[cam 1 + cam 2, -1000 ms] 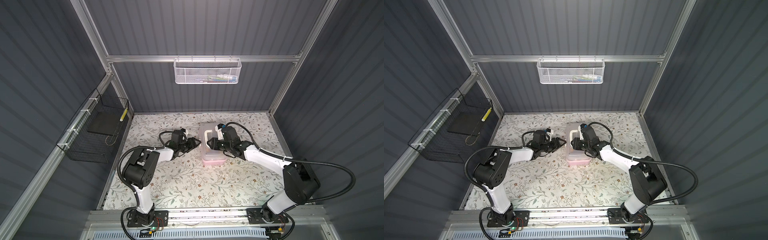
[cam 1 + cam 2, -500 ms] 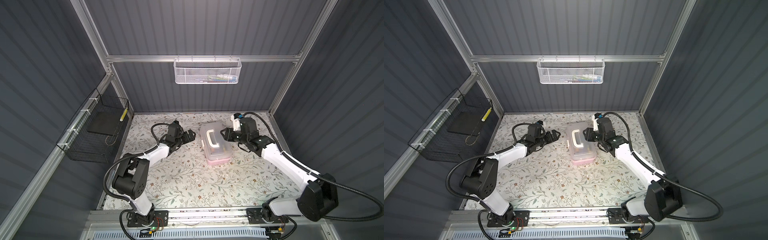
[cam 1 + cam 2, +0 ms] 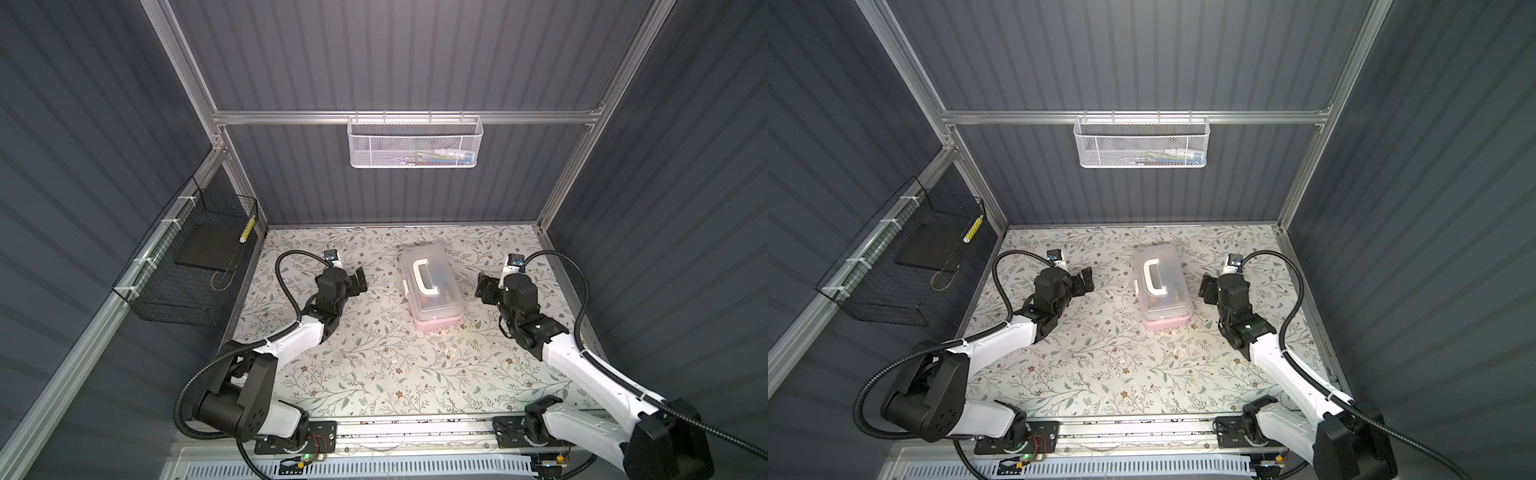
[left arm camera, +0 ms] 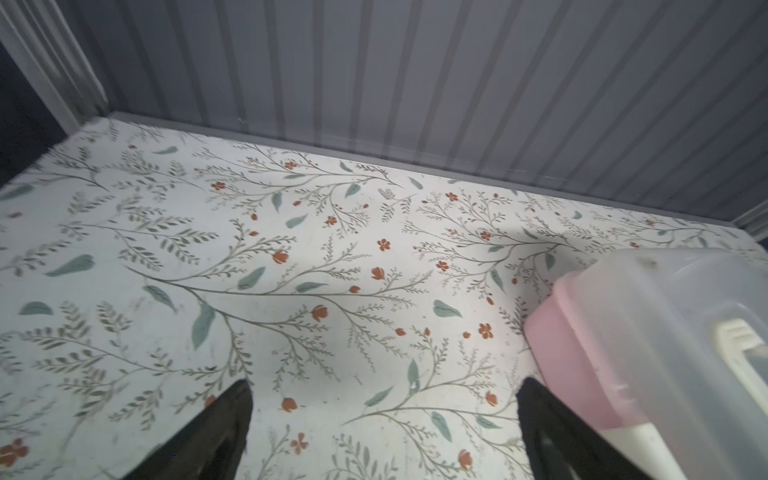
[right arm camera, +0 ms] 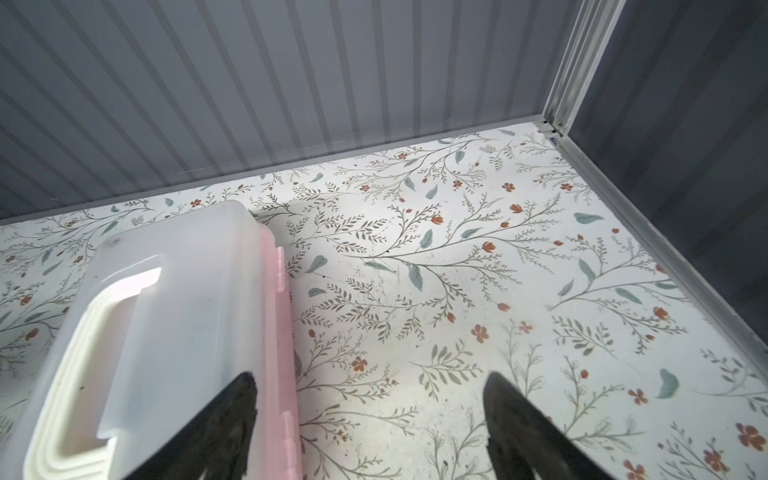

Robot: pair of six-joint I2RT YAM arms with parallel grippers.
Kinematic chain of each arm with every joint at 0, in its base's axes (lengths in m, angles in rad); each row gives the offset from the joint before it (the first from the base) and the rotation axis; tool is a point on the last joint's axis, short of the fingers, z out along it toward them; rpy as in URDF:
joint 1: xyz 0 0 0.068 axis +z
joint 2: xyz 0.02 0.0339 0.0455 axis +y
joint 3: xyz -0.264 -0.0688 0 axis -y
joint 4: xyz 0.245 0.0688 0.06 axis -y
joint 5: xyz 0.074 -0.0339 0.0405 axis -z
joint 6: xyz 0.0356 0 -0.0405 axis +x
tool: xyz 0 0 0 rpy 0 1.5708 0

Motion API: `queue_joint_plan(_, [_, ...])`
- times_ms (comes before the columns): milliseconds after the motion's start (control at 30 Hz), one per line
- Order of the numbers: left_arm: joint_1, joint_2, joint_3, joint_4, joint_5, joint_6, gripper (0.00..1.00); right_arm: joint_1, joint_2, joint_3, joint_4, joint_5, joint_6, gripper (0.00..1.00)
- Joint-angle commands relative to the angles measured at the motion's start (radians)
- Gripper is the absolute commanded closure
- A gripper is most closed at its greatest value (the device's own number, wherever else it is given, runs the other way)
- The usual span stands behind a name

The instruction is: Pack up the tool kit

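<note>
On the floral table point(image 3: 374, 365), inside a grey ribbed enclosure: nothing loose lying about, so probably little left to gather. Hung on the left wall, a black wire basket point(image 3: 187, 266) with a dark slab and a slim yellow item at its rim; hung on the back rail, a white mesh basket point(image 3: 415, 141) with small coloured items, too small to name. Both up off the work surface, presumably as storage. Toward the back of the table, slightly right of centre in both top views, the tool kit point(image 3: 430, 291): frosted lid down over the pink base point(image 3: 436, 323), flat on the table, set between the arms within reach of both. Flanking its long sides, the left gripper point(image 3: 360, 281) well apart and the right gripper point(image 3: 484, 289) near, neither touching; each spread wide, only bare table between the fingers point(image 4: 216, 432), nothing held. On the lid, the white handle point(image 3: 426, 276), folded flat. Through the plastic, faint coloured shapes, probably tools. Side clasp point(image 3: 405, 286) snapped or not: impossible to tell.
</note>
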Motion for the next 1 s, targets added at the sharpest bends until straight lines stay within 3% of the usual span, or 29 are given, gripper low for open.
queue_joint_plan(0, [0.005,-0.035,-0.060,0.123,-0.128,0.132,0.00,0.003,-0.004,0.005,0.132,0.037,-0.059,0.12])
queue_joint_plan(300, [0.037,-0.017,-0.184,0.284,-0.441,0.348,0.00,0.010,0.144,0.024,0.161,-0.030,-0.088,0.05])
queue_joint_plan(433, [0.118,0.029,-0.218,0.296,-0.434,0.339,0.00,0.010,0.143,0.023,0.169,-0.021,-0.106,0.03])
queue_joint_plan(567, [0.247,0.097,-0.280,0.375,-0.287,0.216,0.00,0.005,0.140,0.001,0.179,-0.002,-0.141,0.01])
queue_joint_plan(633, [0.255,0.086,-0.287,0.385,-0.231,0.225,0.00,-0.001,0.147,-0.019,0.197,0.009,-0.154,0.01])
queue_joint_plan(800, [0.279,0.227,-0.339,0.674,-0.207,0.248,0.00,-0.064,0.182,-0.007,0.141,0.107,-0.104,0.01])
queue_joint_plan(867, [0.280,0.198,-0.341,0.598,-0.147,0.237,0.00,-0.106,0.188,-0.029,0.222,0.172,-0.135,0.01])
queue_joint_plan(967, [0.291,0.329,-0.359,0.823,-0.107,0.291,0.00,-0.170,0.201,-0.049,0.321,0.214,-0.181,0.01])
